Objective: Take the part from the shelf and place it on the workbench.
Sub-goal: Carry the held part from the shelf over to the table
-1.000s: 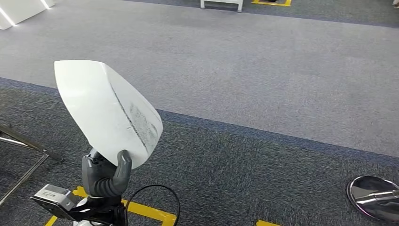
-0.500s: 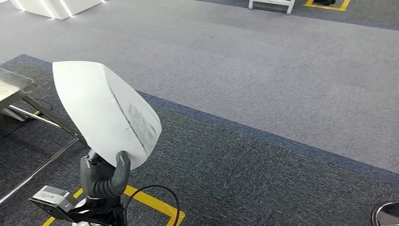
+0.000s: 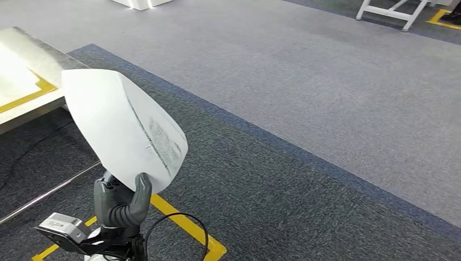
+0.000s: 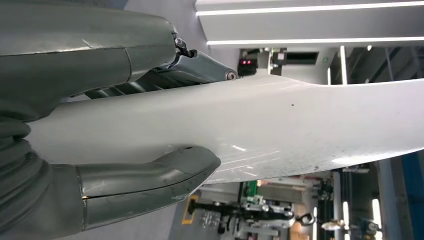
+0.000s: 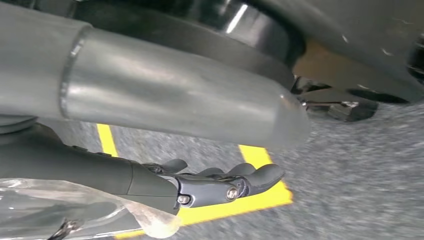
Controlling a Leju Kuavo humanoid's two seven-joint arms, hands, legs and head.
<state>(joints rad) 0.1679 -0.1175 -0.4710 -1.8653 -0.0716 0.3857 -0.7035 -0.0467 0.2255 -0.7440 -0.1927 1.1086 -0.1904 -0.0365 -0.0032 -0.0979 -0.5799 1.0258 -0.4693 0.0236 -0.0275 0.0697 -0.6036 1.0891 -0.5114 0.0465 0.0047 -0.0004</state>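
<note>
Over grey carpet [image 3: 304, 109], the left hand [image 3: 122, 204] grips the white part [image 3: 122, 128] upright above it.

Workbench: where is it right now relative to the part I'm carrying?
In the head view the workbench sits at the upper left, just behind and left of the white part that the left hand holds upright.

The whole head view has swung, so the camera has turned and the things have not moved. A steel bench [image 3: 24, 60] with yellow tape now fills the upper left of the frame, where a second ago only its leg showed. The shiny round base at the lower right has gone. The white frame [image 3: 388, 11] has slid to the upper right.
</note>
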